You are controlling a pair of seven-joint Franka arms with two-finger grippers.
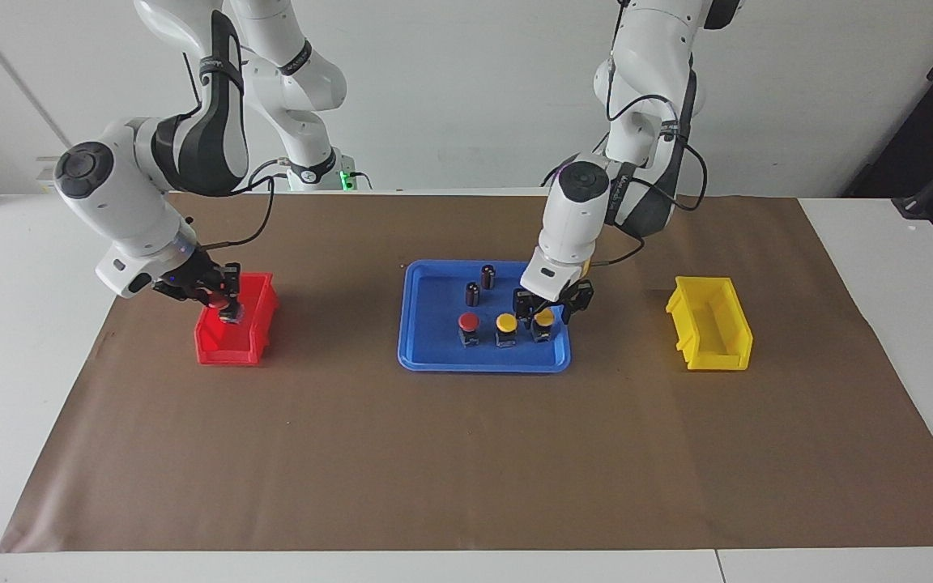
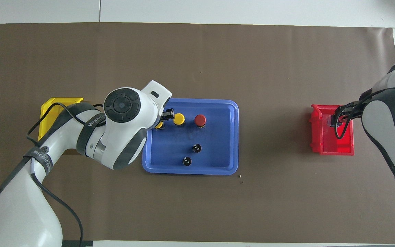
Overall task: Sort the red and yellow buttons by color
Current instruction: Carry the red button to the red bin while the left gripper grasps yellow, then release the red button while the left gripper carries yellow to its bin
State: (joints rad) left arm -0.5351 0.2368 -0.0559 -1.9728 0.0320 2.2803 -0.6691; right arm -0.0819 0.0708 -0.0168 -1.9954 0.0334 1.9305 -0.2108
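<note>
Smooth, glossy plastic blue tray (image 1: 426, 340) lies under the left end effector (image 1: 545, 312). Matt brown paper sheet (image 1: 434, 453) covers the worktop. Red bin (image 1: 252, 344) beneath the right end effector (image 1: 227, 304) looks shiny plastic.

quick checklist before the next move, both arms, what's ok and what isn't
1. Left gripper around the end yellow button on the blue tray: ok; not closed on it yet.
2. Yellow bin ready to take it: ok, nothing shows in it.
3. Right gripper over the red bin with a red button: ok; not released yet.
4. Other yellow button and other red button upright on the tray: ok, still to sort.
5. Two dark cylinders apart from the buttons: ok.
</note>
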